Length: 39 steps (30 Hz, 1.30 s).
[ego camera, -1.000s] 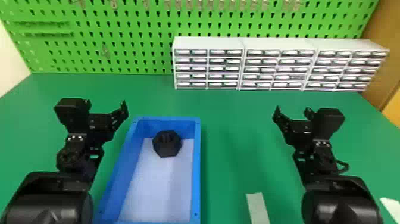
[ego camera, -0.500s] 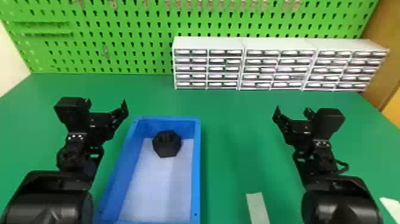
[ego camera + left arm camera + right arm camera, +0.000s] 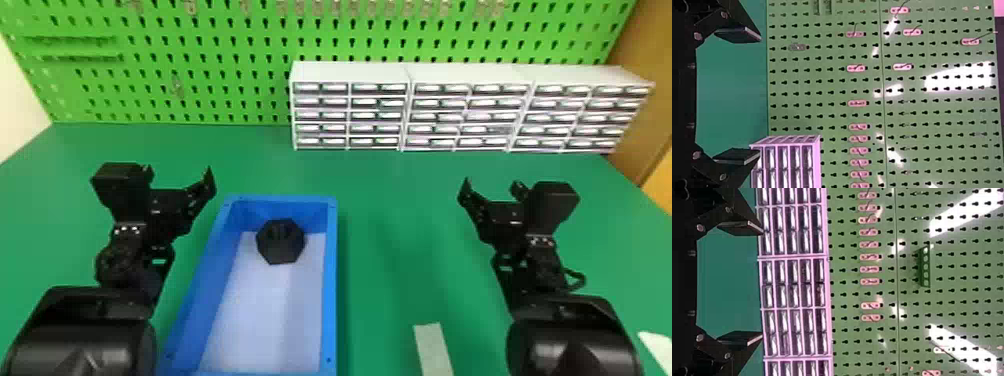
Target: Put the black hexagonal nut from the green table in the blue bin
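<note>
Jaws stand wide open on both the left gripper [image 3: 179,176] and the right gripper [image 3: 492,188], held above the green desk [image 3: 400,195]; the black hexagonal nut [image 3: 281,242] lies inside the blue bin [image 3: 330,280], near its far end; white drawer units [image 3: 350,72] stand behind.

Your green table [image 3: 395,200], flat top. You've got the blue bin [image 3: 330,280] on it left of centre, long sides running front to back. Row of white drawer units [image 3: 350,73] at the back, side by side. Pale strip [image 3: 433,350] near you, right of the bin, apart. White piece [image 3: 659,347], far right, cut off by the head view's edge.
</note>
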Motion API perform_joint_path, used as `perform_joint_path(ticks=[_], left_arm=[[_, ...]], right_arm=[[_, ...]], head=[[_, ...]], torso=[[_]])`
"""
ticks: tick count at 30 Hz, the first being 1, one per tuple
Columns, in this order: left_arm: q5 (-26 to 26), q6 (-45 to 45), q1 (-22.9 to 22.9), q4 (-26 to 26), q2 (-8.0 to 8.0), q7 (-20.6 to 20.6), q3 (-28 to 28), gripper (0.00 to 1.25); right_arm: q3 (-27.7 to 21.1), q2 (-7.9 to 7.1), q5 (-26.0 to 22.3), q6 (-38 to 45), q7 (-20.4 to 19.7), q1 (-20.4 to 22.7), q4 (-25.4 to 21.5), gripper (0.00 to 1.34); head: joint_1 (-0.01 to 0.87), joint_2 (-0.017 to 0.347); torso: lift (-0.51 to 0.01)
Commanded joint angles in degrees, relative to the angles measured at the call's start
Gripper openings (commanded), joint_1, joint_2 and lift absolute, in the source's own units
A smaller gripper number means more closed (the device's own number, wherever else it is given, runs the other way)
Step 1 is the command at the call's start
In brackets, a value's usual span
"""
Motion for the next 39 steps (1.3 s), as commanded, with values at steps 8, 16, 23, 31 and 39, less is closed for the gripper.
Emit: perform_joint_path(ticks=[8, 16, 23, 31, 39], left_arm=[[0.01, 0.0, 0.23, 0.0, 0.02, 0.0, -0.05, 1.0], [0.01, 0.0, 0.23, 0.0, 0.02, 0.0, -0.05, 1.0], [0.01, 0.0, 0.23, 0.0, 0.02, 0.0, -0.14, 1.01], [0.01, 0.0, 0.23, 0.0, 0.02, 0.0, -0.14, 1.01], [0.01, 0.0, 0.32, 0.0, 0.02, 0.0, -0.14, 1.01]], right_arm=[[0.06, 0.0, -0.09, 0.0, 0.0, 0.03, 0.0, 0.99], [0.15, -0.09, -0.09, 0.09, 0.0, 0.03, 0.0, 0.99], [0.23, -0.09, -0.09, 0.18, 0.0, 0.03, 0.0, 0.99], [0.32, -0.18, -0.09, 0.18, 0.0, 0.03, 0.0, 0.99], [0.23, -0.18, -0.18, 0.18, 0.0, 0.03, 0.0, 0.99]], head=[[0.686, 0.052], [0.686, 0.052], [0.686, 0.052], [0.686, 0.052], [0.686, 0.052]], torso=[[-0.097], [-0.097], [-0.097], [-0.097], [-0.097]])
